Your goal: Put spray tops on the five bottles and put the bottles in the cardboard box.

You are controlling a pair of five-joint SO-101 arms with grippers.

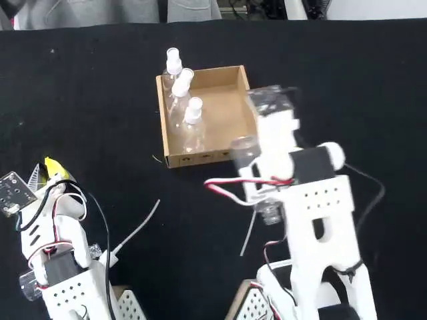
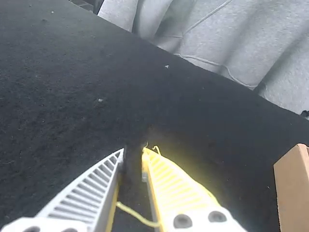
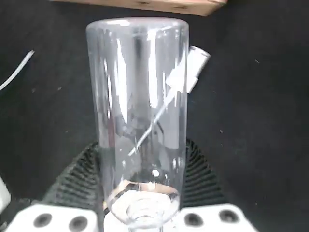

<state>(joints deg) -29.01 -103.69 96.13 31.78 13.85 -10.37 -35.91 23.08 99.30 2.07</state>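
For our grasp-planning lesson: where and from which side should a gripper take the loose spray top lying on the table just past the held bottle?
Probably the stubby white head of the spray top, from above, closing across it: it lies flat, and its thin tube looks too slender to pinch.

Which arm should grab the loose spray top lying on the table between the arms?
Left. The right gripper is shut on a bottle that appears to have no top, so it's occupied. The left gripper is shut and empty, and the spray top lies nearer to it.
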